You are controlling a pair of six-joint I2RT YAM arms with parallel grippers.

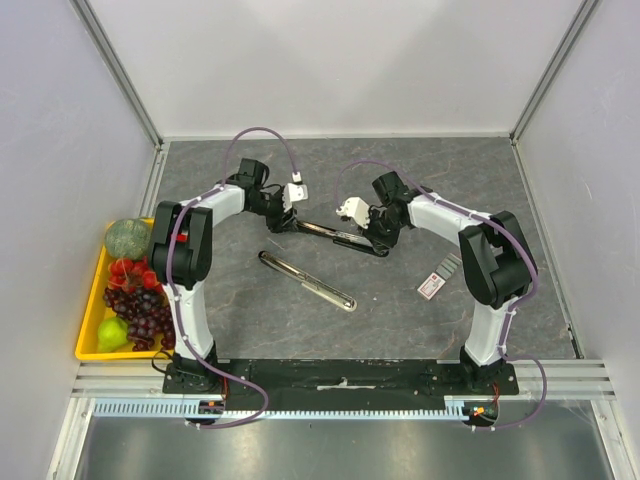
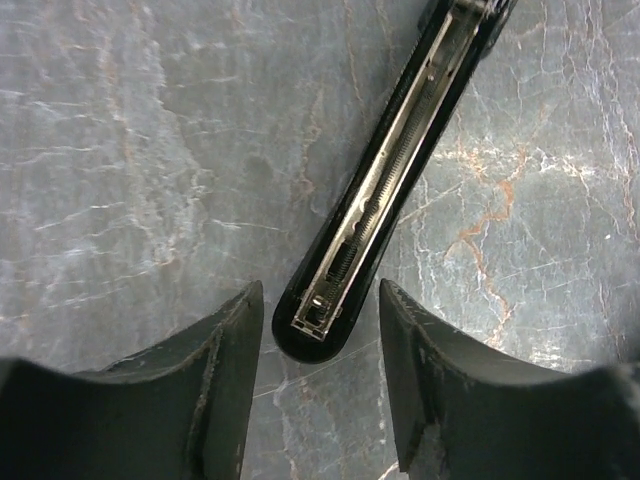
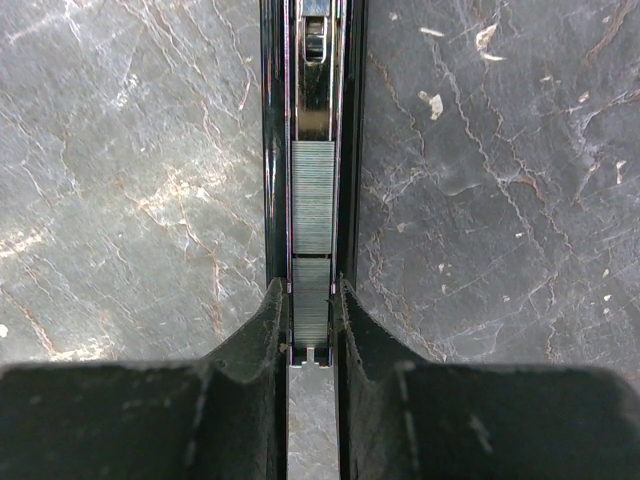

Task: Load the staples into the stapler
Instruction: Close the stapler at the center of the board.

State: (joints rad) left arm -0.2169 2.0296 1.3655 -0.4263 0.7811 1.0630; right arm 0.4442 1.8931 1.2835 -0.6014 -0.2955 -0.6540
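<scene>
The black stapler point(image 1: 335, 235) lies opened out between my two grippers. My right gripper point(image 1: 375, 240) is shut on its metal channel; the right wrist view shows the gripper point(image 3: 310, 287) pinching the channel's sides, with grey staples point(image 3: 313, 200) lying in the metal channel. My left gripper point(image 1: 290, 215) is at the other end. In the left wrist view this gripper point(image 2: 320, 290) stands open, its jaws on either side of the stapler's rounded tip point(image 2: 400, 170) without touching it. The white and red staples box point(image 1: 430, 285) lies to the right, with grey strips point(image 1: 450, 264) beside it.
A second opened-out stapler lies slantwise on the table in front of the stapler. A yellow tray point(image 1: 92, 300) at the left edge holds grapes point(image 1: 140, 305), a green melon point(image 1: 127, 238) and a pear point(image 1: 112, 333). Grey walls enclose the table.
</scene>
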